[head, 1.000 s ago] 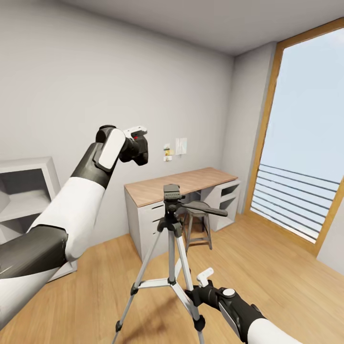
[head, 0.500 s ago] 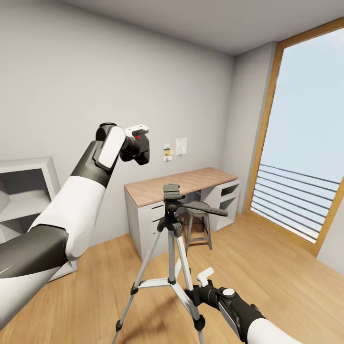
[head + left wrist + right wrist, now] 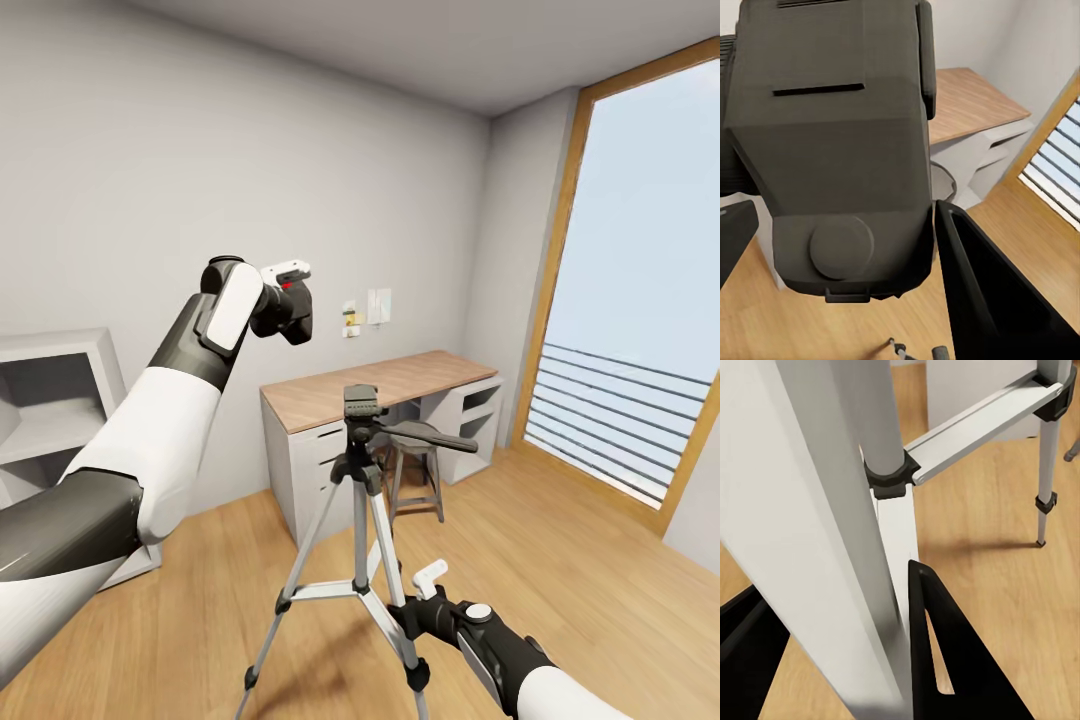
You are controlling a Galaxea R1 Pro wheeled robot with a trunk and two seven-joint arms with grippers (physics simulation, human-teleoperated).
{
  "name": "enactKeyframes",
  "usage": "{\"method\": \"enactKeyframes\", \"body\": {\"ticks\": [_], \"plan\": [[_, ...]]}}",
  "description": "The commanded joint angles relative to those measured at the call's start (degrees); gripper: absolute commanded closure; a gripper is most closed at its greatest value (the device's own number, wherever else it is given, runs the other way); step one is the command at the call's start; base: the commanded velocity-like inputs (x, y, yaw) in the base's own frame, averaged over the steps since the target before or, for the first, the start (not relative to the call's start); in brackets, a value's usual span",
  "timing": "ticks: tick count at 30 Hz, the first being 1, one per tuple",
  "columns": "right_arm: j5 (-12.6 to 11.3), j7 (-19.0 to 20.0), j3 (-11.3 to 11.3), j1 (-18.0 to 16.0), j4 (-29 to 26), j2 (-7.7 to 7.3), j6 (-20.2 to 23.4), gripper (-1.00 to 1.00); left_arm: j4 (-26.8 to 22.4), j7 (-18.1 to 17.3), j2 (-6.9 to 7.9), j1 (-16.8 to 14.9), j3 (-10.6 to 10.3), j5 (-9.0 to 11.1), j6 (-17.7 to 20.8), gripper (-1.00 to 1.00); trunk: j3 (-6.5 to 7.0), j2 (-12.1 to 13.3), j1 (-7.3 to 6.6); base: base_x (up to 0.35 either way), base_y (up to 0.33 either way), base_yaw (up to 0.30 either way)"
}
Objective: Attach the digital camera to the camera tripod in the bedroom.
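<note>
My left gripper (image 3: 288, 290) is raised high at the left, shut on the digital camera (image 3: 290, 316), a black chunky body with a red button. That camera hangs above and to the left of the camera tripod's black head (image 3: 361, 404), with clear air between them. In the left wrist view the camera (image 3: 832, 150) sits between the dark fingers (image 3: 982, 300). The tripod (image 3: 357, 540) stands on the wood floor, its pan handle (image 3: 432, 438) pointing right. Low down, my right gripper (image 3: 410, 606) is shut on a silver tripod leg (image 3: 825, 510), with a black finger (image 3: 945, 652) beside it.
A wood-topped grey desk (image 3: 380, 385) stands against the back wall behind the tripod, with a stool (image 3: 415, 480) tucked under it. A white cube shelf (image 3: 50, 420) is at the left. A tall wood-framed window (image 3: 640, 300) with railing bars runs along the right wall.
The left arm with the camera has edged very slightly to the right. The right arm and the tripod stay where they were.
</note>
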Motion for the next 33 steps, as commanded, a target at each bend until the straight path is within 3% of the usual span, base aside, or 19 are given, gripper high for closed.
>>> {"method": "enactKeyframes", "body": {"ticks": [1, 7, 13, 17, 19, 26, 29, 30, 33], "plan": [[0.54, 0.1, -0.07, -0.04, -0.15, 0.0, 0.07, 1.0, 0.05, 0.49, 0.02, -0.08, -0.11, 0.4, 0.16, 1.0, -0.11, -0.1, 0.02, 0.0, 0.0, 0.0], [0.54, 0.08, -0.07, -0.04, -0.2, -0.02, 0.07, 1.0, 0.17, 0.79, -0.08, -0.12, -0.12, 0.18, -0.96, 1.0, -0.11, -0.1, 0.02, 0.0, 0.0, 0.0], [0.62, 0.08, -0.07, -0.04, -0.2, -0.02, 0.16, 1.0, 0.5, 0.98, -0.51, -0.1, -0.32, 0.05, -5.45, 1.0, -0.11, -0.1, 0.02, 0.0, 0.0, 0.0], [0.63, 0.08, -0.07, -0.04, -0.21, 0.0, 0.16, 1.0, 1.72, 1.08, -0.53, -0.09, -0.27, 0.43, -5.55, 1.0, -0.11, -0.1, 0.02, 0.0, 0.0, 0.0], [0.59, 0.08, -0.07, -0.04, -0.21, -0.01, 0.16, 1.0, 3.05, 1.17, -0.67, 0.09, -0.54, -0.57, -5.75, 1.0, -0.11, -0.1, 0.02, 0.0, 0.0, 0.0], [0.58, 0.08, -0.07, -0.04, -0.21, -0.02, 0.23, 1.0, 2.74, 1.24, -0.83, 0.44, -0.74, -0.94, -5.84, 1.0, -0.11, -0.1, 0.02, 0.0, 0.0, 0.0], [0.58, 0.13, -0.07, -0.04, -0.21, -0.02, 0.24, 1.0, 2.71, 1.35, -1.14, 0.45, -1.96, -1.24, -6.06, 1.0, -0.11, -0.1, 0.02, 0.0, 0.0, 0.0], [0.61, 0.1, -0.07, -0.04, -0.17, 0.04, 0.32, 1.0, 2.64, 1.3, -1.26, 0.46, -3.62, -1.45, -7.78, 1.0, -0.11, -0.1, 0.02, 0.0, 0.0, 0.0], [0.62, -0.02, -0.07, -0.04, -0.14, 0.06, 0.48, 1.0, 1.83, 0.95, -1.23, 0.46, -4.26, -1.44, -9.76, 1.0, -0.11, -0.1, 0.02, 0.0, 0.0, 0.0]]}}
